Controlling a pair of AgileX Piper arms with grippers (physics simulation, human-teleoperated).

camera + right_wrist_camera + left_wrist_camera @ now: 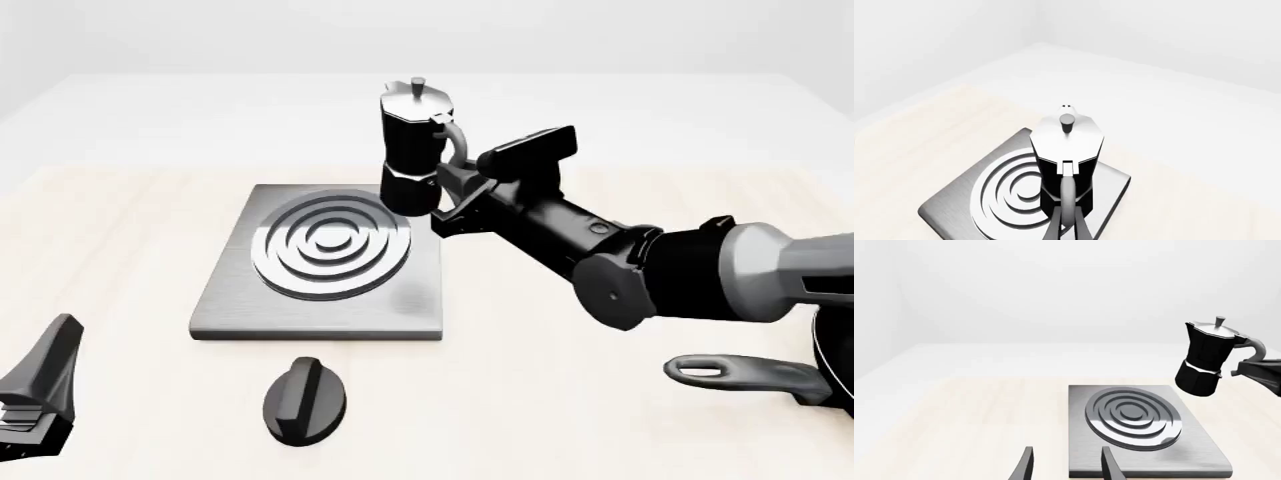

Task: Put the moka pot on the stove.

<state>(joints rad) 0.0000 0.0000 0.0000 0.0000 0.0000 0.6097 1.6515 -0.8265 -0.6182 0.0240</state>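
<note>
From my left wrist, my left gripper (1066,464) has its fingers spread apart with nothing between them, off to the near left of the stove (1201,450), while the pot (1205,360) hangs tilted in the air off the stove's far right corner, clear of the plate. In the front view my right gripper (451,195) is clamped on the pot's (411,150) handle, holding it aloft at about 1 o'clock from the burner (331,246), with a knob (307,398) at 6 o'clock of the stove (227,305) and a pan (747,375) far out at 4 o'clock. From my right wrist I look down on the pot's (1067,137) silver lid, my fingers (1077,225) pinching the handle, the stove (944,212) lying beneath it.
</note>
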